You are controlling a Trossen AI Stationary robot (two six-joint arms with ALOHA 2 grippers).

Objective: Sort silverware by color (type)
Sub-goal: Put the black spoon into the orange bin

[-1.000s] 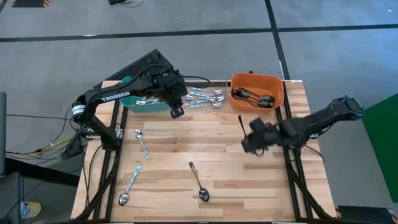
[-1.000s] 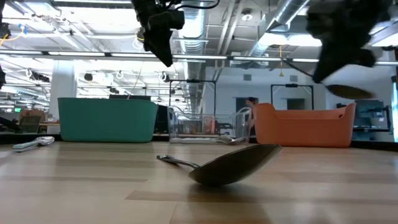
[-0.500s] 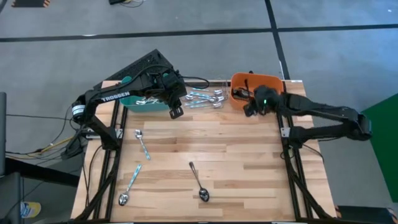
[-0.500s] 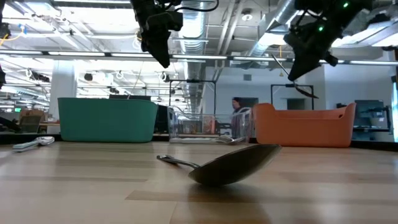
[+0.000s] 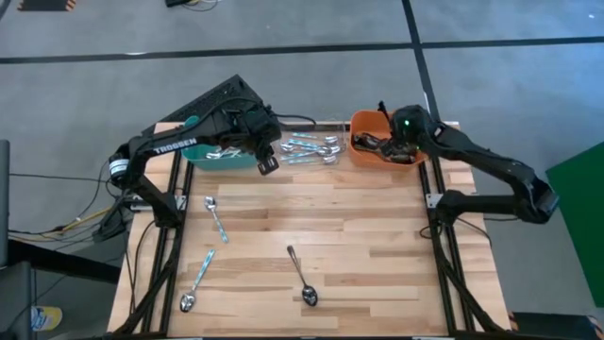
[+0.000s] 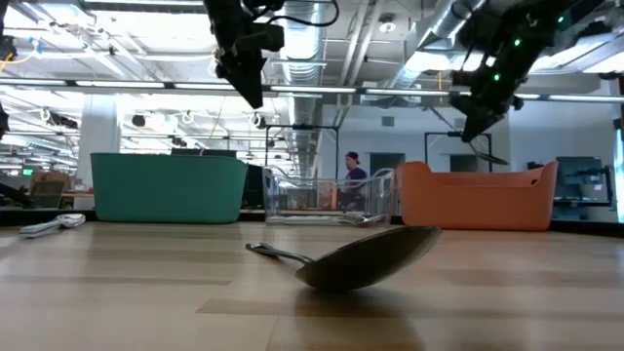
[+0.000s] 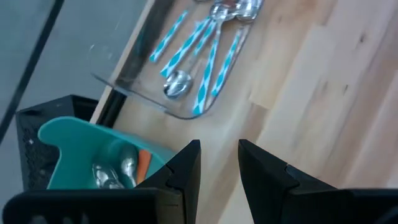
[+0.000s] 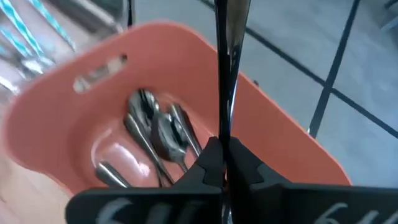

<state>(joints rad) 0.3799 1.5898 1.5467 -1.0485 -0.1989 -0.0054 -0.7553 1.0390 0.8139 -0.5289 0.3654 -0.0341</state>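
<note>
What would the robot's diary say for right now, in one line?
right pincer: shut on dark spoon | over orange bin | left pincer: open, waiting by teal bin

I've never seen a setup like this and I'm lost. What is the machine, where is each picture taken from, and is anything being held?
Two robot arms work at a wooden table. One camera looks straight down, one sits at table height, and one rides on each wrist. The right gripper is shut on a dark spoon over the orange bin. The left gripper hangs empty by the teal bin. The clear bin holds teal-handled spoons. Three spoons lie loose on the table.
</note>
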